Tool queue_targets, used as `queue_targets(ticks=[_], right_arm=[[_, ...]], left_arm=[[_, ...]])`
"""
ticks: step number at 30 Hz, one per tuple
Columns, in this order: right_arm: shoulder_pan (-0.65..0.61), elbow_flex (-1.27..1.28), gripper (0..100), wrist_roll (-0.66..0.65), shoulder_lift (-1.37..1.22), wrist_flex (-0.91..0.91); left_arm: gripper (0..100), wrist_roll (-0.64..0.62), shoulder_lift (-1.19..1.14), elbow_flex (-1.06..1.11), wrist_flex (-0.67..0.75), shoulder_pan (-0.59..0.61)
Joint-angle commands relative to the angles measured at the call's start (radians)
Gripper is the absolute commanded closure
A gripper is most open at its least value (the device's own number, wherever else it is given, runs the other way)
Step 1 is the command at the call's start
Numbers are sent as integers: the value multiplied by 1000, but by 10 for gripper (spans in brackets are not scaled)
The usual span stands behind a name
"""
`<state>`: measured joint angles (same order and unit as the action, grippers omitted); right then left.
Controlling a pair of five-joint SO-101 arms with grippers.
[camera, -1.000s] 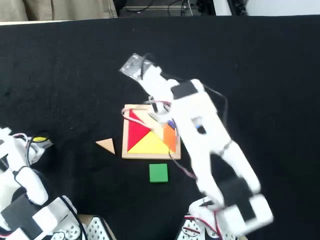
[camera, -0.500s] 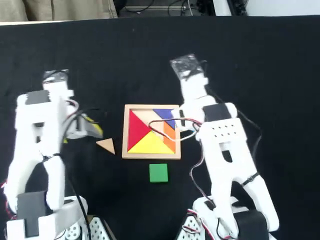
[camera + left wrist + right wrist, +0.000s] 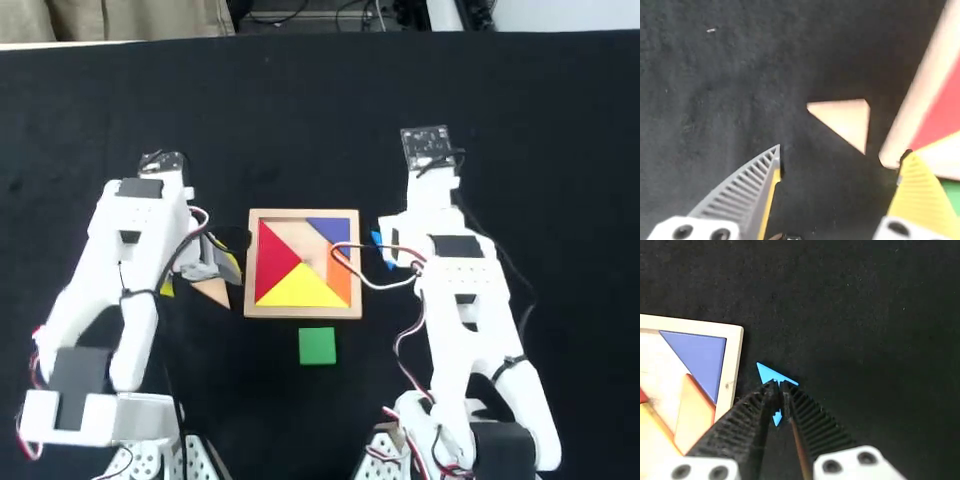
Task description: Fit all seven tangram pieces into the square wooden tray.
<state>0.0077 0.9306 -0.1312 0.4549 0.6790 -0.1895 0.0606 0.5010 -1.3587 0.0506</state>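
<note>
Just left of the tray on the black cloth table (image 3: 500, 120) you have the left gripper (image 3: 215, 272), low over the cloth with its claw spread wide. In the left wrist view its grey finger (image 3: 752, 182) and yellow finger (image 3: 917, 187) stand on both sides of the small pale wooden triangle (image 3: 842, 120), without touching it. This triangle (image 3: 212, 291) lies flat on the cloth, just beside the left edge of the square wooden tray (image 3: 250, 268). Inside the tray you can see a big red triangle (image 3: 272, 255) at the left, a big yellow triangle (image 3: 300, 290) at the near side, a patch of bare wooden floor (image 3: 298, 237) and a dark blue triangle (image 3: 330, 228) at the far side, and an orange piece (image 3: 341, 280) at the right. A green square piece (image 3: 318, 345) lies on the cloth near the tray's near edge, apart from it. Just beside the right edge of the tray, your right gripper (image 3: 775, 386) has its claw pressed on a small light blue triangle (image 3: 771, 373) and pinches it. You cannot tell if this piece touches the cloth.
</note>
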Motion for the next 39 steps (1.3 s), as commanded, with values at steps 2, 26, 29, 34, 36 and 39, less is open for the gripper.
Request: queue_targets(ticks=[2, 26, 29, 34, 36, 39], right_arm=[[15, 18, 982, 8, 36, -52], [15, 15, 983, 6, -97, -169], [17, -31, 983, 5, -173, -166], [25, -131, 983, 3, -274, -89], [37, -165, 983, 5, -308, -69], [77, -206, 983, 8, -346, -60]], left_arm=[[637, -8, -104, -12, 97, 27], [636, 1175, -183, -162, 147, 22], [636, 1277, -183, -153, 149, -25], [635, 1482, -181, -130, 143, -73], [636, 1551, -181, -114, 147, -85], [636, 1639, -181, -110, 150, -97]])
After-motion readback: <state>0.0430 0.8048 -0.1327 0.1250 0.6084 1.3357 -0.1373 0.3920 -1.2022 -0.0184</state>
